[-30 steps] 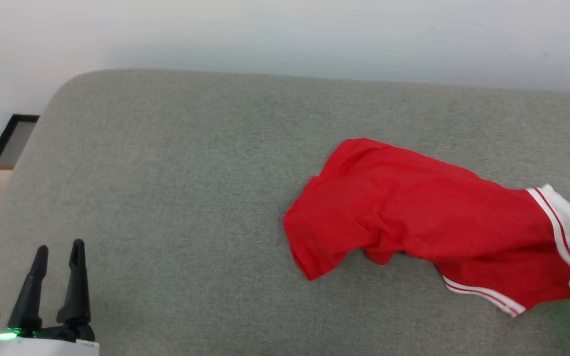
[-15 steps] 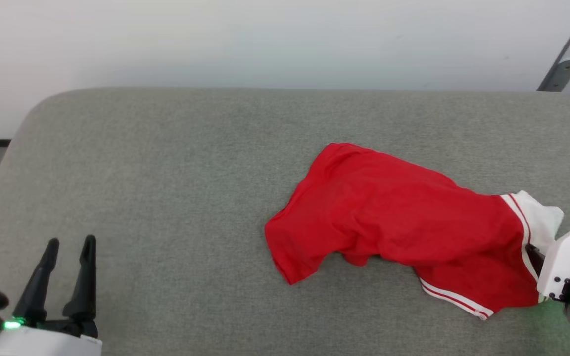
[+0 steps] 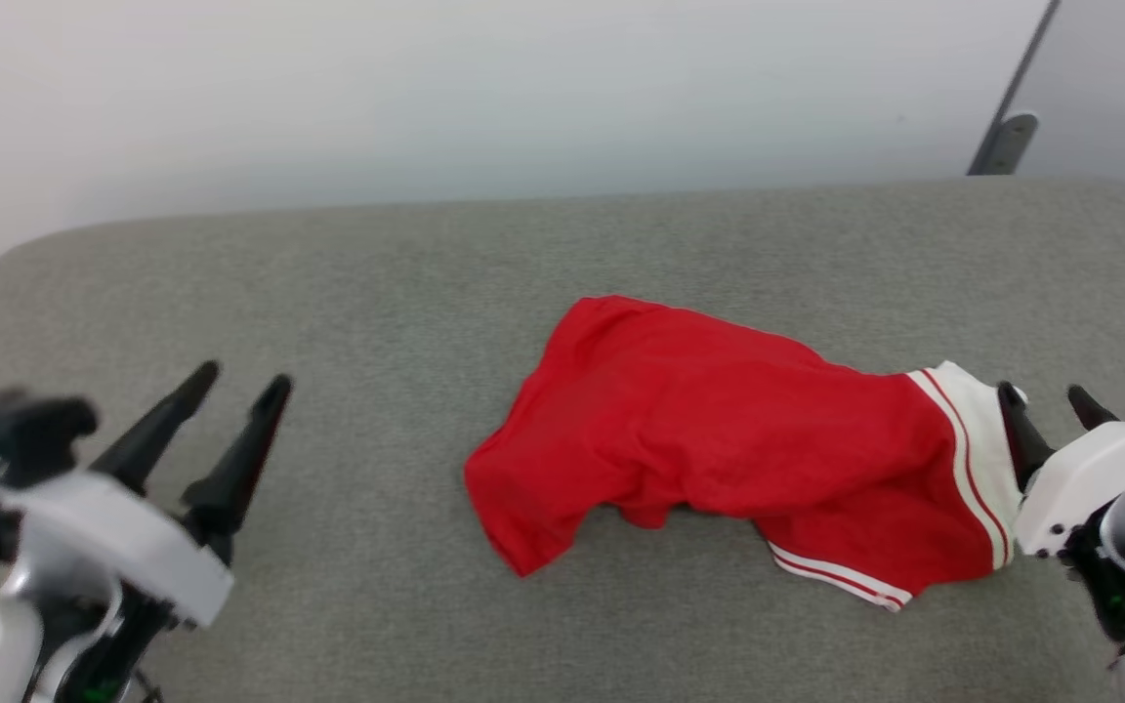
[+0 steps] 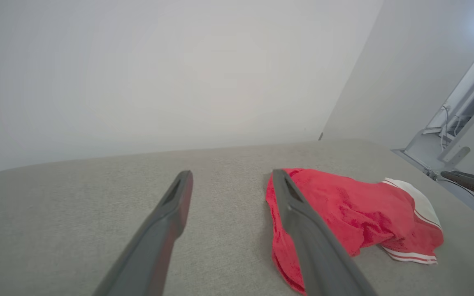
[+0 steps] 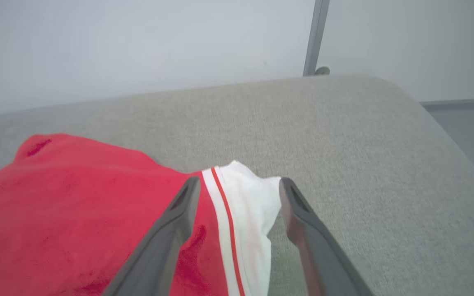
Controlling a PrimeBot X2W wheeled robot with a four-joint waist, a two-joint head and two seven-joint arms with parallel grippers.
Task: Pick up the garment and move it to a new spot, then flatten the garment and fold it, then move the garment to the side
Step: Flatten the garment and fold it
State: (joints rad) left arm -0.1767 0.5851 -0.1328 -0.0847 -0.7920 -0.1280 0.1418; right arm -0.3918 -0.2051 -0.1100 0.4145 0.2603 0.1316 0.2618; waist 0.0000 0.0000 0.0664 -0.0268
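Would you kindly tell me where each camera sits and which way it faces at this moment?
Head view: on the robot's head, looking forward and down at the garment on the grey cushion; left gripper lower left, right gripper lower right.
Left wrist view: on the left wrist, looking along its open fingers across the cushion toward the garment's red end.
Right wrist view: on the right wrist, looking along its open fingers, white sleeve seen between them.
Shared: all three show garment and cushion.

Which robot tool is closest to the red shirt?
The right tool: it sits open right at the white sleeve of the garment. The left tool is far off, over bare grey cushion.
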